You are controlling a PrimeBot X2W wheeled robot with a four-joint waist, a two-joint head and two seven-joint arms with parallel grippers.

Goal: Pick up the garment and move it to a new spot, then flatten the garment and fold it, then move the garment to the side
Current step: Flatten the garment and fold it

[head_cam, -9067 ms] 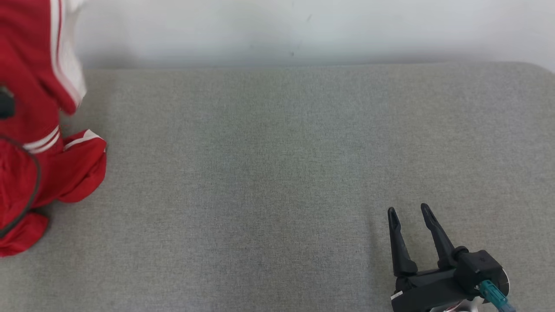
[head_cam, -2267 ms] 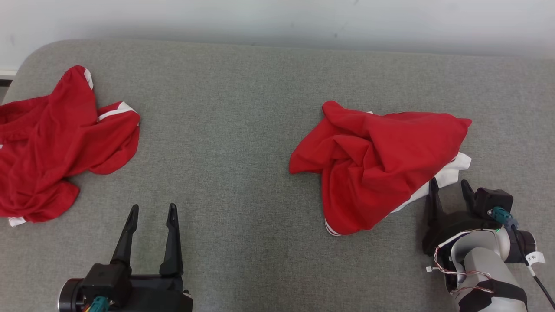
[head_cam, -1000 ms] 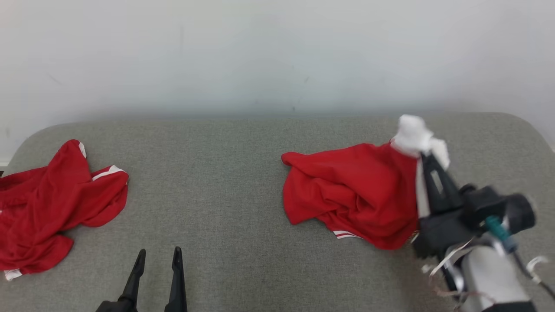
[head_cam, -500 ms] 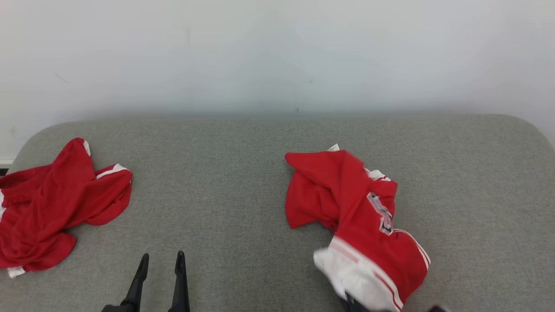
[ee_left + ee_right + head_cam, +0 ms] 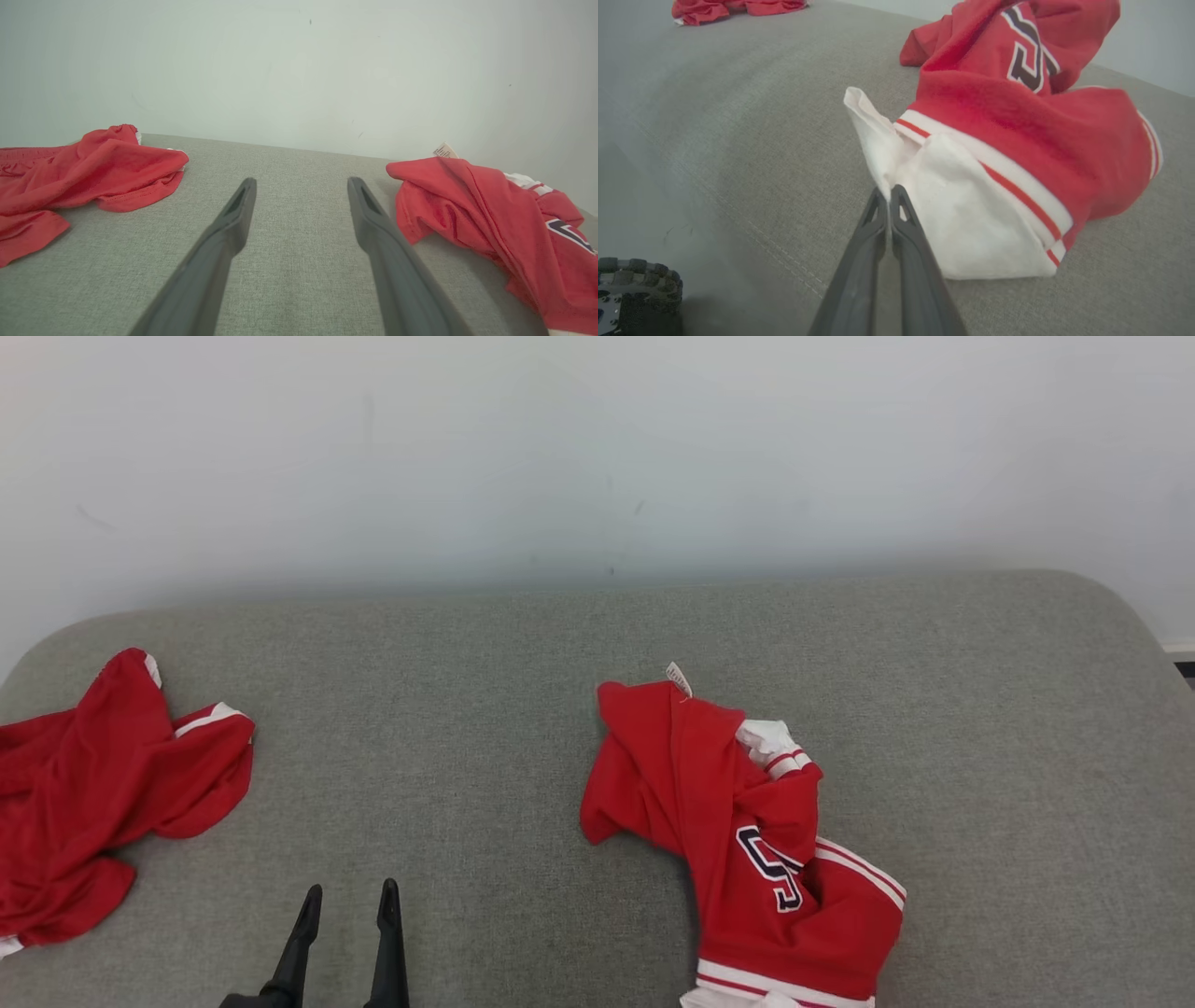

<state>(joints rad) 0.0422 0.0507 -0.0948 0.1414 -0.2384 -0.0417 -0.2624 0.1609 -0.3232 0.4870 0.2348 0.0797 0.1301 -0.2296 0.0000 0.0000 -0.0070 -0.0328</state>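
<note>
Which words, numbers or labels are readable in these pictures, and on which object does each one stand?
"5": navy digit, white-outlined, on the red garment; folds may hide more.
White tag on the garment's far edge: print too small to read.

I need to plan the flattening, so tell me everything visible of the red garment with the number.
The garment is red knit-looking cloth with white bands carrying thin red stripes, a dark number outlined in white, and a small white label at its far edge. It lies crumpled, not flat, on the grey cushion, right of centre. The right end effector is shut on a white corner at its near edge.
</note>
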